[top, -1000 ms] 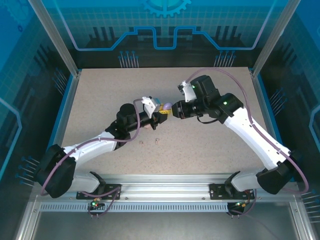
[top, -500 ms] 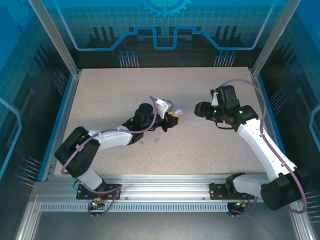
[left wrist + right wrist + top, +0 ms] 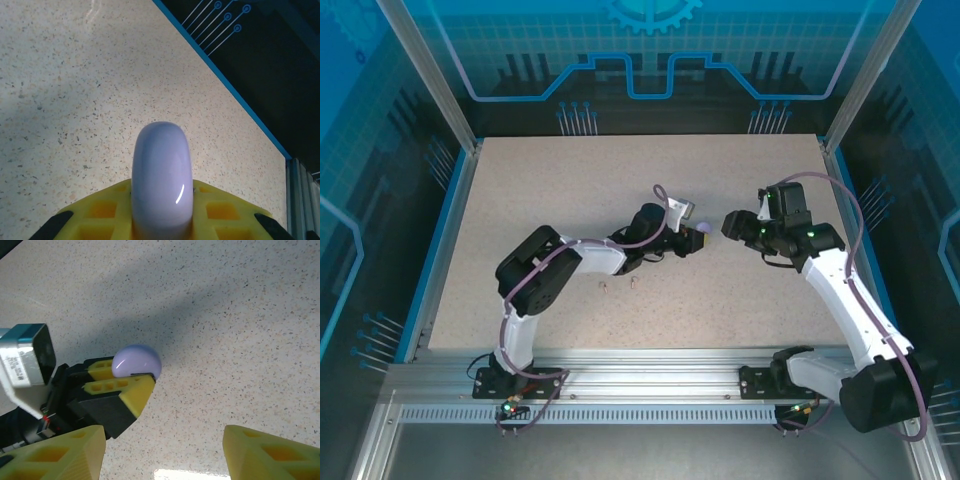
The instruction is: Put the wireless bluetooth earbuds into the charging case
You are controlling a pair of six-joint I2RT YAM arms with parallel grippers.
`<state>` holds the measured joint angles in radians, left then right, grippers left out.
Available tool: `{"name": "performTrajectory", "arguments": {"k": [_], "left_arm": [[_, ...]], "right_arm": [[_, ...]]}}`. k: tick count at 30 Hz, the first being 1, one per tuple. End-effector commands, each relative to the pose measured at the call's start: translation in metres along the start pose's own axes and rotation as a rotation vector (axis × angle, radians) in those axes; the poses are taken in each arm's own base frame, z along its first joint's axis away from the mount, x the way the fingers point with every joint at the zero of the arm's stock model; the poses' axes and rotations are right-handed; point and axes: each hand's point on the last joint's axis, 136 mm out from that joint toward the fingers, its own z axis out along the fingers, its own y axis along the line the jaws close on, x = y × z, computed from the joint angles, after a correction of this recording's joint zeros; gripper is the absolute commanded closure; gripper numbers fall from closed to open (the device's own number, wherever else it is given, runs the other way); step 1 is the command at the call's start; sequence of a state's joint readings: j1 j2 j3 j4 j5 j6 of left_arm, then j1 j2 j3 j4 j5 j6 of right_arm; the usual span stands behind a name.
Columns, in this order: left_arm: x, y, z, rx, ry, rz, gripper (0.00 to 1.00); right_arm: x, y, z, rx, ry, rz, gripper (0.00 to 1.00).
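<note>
Bench (image 3: 520,200) of pale speckled stone fills the middle of the overhead view, edged with a blue strip and framed by aluminium posts.

Across it the left arm (image 3: 570,260) reaches from its base at the near edge toward the centre, folded sharply at the elbow. The right arm (image 3: 850,300) rises from the near right corner and leans inward, so the two wrists face each other near the middle of the bench.

At the end of the left arm, the left claw (image 3: 690,238) is clenched on a lavender charging case (image 3: 704,229). From the left wrist camera, the case (image 3: 161,175) stands edge-on, a smooth rounded disc pinched between the yellow fingers (image 3: 222,212), with its far rim jutting past their tips. Whether its lid is open I cannot tell.

Just beside it, but apart, the right claw (image 3: 730,224) points at the case. Its own wrist camera shows the claw (image 3: 162,455) released, its yellow fingers (image 3: 270,450) spread wide with bare bench between them, and the gripped case (image 3: 136,361) ahead.

Smallest of all are two pale pink earbuds (image 3: 605,288) (image 3: 634,283), which lie loose on the bench near each other, on the near side of the left forearm, well apart from the case and from both claws. They are too tiny to show which way their stems point.
</note>
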<state>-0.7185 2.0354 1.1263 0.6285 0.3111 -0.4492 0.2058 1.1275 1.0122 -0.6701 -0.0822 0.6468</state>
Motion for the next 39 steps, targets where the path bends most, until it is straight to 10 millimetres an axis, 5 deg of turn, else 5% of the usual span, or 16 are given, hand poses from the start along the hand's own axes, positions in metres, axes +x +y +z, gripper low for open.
{"name": "performTrajectory", "arguments": {"k": [1,15,26,34,39], "left_arm": [[-0.006,-0.003,0.009,0.012,0.001,-0.032,1.0],[0.028,0.022,0.029,-0.038,0.146,-0.103,0.99],[0.041,0.041,0.034,-0.094,0.21,-0.122,0.66],[0.04,0.057,0.029,-0.134,0.223,-0.131,0.57],[0.022,0.061,0.014,-0.148,0.172,-0.121,0.51]], "right_arm": [[0.001,-0.009,0.005,0.01,-0.001,0.004,0.35],[0.005,-0.023,0.022,0.058,0.027,0.017,0.34],[0.001,-0.023,0.018,0.066,0.017,0.01,0.33],[-0.001,-0.024,0.014,0.073,0.012,0.007,0.33],[-0.003,-0.024,0.011,0.078,0.008,0.0,0.33]]}}
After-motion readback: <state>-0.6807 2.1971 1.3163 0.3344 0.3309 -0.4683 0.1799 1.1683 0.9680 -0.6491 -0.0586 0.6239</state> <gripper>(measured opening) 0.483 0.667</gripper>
